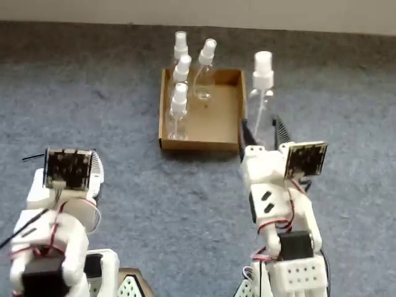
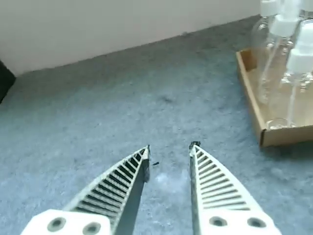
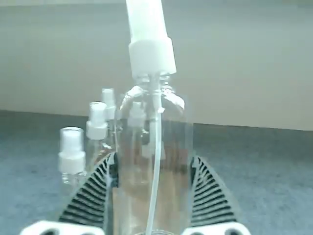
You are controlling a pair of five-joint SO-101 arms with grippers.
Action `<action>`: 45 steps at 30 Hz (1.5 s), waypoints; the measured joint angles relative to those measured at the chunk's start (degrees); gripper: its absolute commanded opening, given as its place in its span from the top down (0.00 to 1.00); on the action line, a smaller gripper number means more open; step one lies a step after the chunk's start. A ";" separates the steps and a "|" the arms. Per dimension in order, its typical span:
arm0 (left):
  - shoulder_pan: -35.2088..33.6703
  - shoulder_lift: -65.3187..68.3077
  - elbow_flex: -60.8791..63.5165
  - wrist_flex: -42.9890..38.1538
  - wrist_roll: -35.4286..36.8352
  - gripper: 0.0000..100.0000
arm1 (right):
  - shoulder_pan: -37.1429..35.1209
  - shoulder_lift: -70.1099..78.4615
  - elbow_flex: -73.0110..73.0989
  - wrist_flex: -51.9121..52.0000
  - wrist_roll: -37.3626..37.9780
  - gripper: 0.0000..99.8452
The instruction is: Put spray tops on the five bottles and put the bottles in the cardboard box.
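Right gripper [image 3: 154,157] clamped on bottle [image 3: 151,122] just right of box [image 1: 201,145], four bottles [image 1: 179,102] stood inside, left gripper [image 2: 168,145] spread, left of it

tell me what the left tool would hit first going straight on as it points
Probably the bare carpet; the left tool aims beside the cardboard box, though depth is unclear.

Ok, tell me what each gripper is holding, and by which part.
The right gripper holds a clear bottle by its body, clamped from both sides, below the spray top. The left gripper is open and holds nothing.
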 measured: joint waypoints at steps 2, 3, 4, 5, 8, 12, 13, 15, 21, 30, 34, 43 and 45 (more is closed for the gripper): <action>3.69 8.62 -8.70 3.08 0.00 0.87 | -4.57 -1.85 -3.96 7.03 0.00 0.99; 5.36 12.57 -13.19 4.57 0.35 0.86 | -6.42 -2.29 -5.80 10.29 0.00 0.99; 7.12 16.53 -17.85 5.80 1.14 0.85 | -8.00 -2.64 -7.56 12.92 0.00 0.99; 8.88 19.69 -22.24 6.95 1.93 0.84 | -9.23 -2.81 -9.14 14.86 0.00 0.99; 14.51 27.25 -32.70 9.05 4.40 0.80 | -13.36 -3.34 -12.31 18.73 0.00 0.99; 21.98 35.87 -36.31 9.23 5.89 0.80 | -17.76 -3.34 -13.80 23.82 0.00 0.99; 23.12 37.89 -36.57 9.23 5.98 0.80 | -18.73 -3.52 -13.89 24.79 0.00 0.99; 24.53 40.79 -36.84 8.70 6.24 0.80 | -20.04 -3.87 -14.07 26.37 0.00 0.99; 25.49 43.25 -36.84 3.69 6.33 0.80 | -20.57 -5.63 -14.07 27.96 0.00 0.99; 35.43 43.34 -36.84 2.55 8.26 0.80 | -20.66 -9.93 -14.24 27.96 -0.09 0.99; 37.27 43.34 -36.84 2.55 8.35 0.80 | -20.57 -9.93 -14.15 27.96 -0.09 0.99; 32.44 43.43 -36.84 0.35 8.35 0.80 | -20.84 -10.29 -12.13 29.54 -0.09 0.99; 29.19 43.43 -36.84 -1.67 8.44 0.80 | -20.66 -10.46 -12.13 30.15 -0.09 0.99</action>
